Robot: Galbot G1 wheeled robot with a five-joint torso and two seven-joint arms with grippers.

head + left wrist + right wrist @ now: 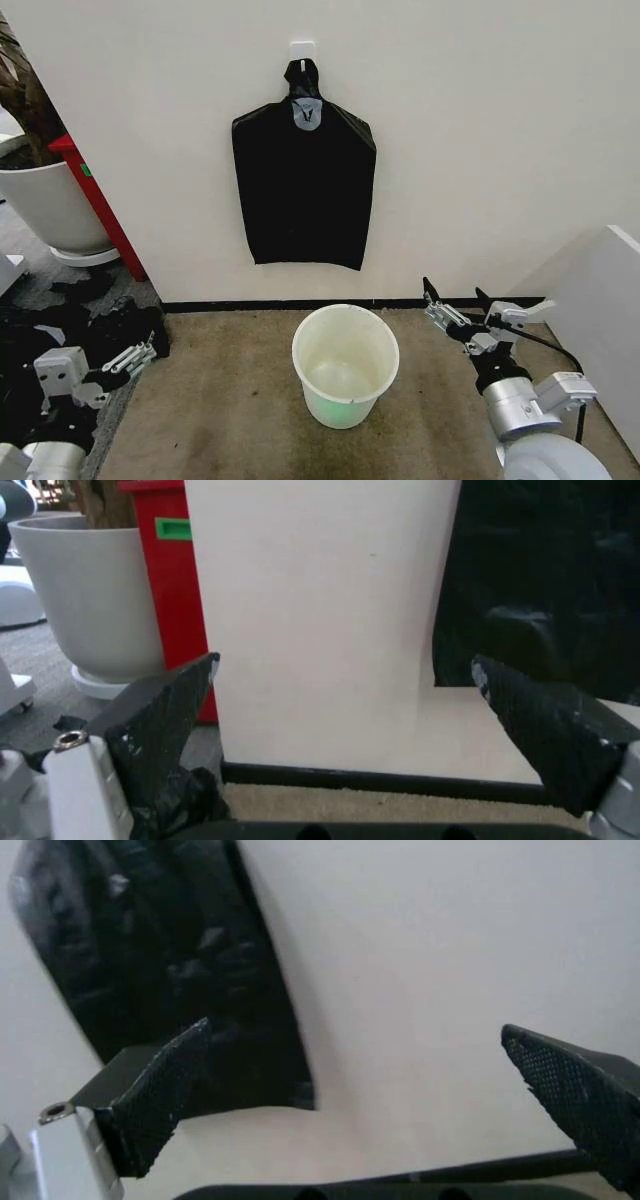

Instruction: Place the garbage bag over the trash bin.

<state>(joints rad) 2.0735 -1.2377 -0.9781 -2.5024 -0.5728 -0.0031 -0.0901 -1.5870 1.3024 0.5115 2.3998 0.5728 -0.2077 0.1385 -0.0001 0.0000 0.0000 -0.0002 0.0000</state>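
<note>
The small round cream-white plastic trash bin (pixel 345 365) stands on the carpet between the two grippers. Left gripper (pixel 143 353) and right gripper (pixel 453 298) both gape wide, empty. Above, on the wall, hangs the glossy black plastic garbage bag (pixel 304 190).

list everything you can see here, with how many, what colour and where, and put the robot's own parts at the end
bag bundle: one, black, flat, hung from a white wall hook.
trash bin: one, cream-white, on the carpet below the bundle, no bag over it.
plant pot: one, white, far left by the wall.
red box: one, upright between pot and wall.
black plastic heap: one, crinkled, on the floor at left.
white panel: one, right edge.
left hand: one, silver, open, low left, empty.
right hand: one, silver, open, right of the bin, empty.
</note>
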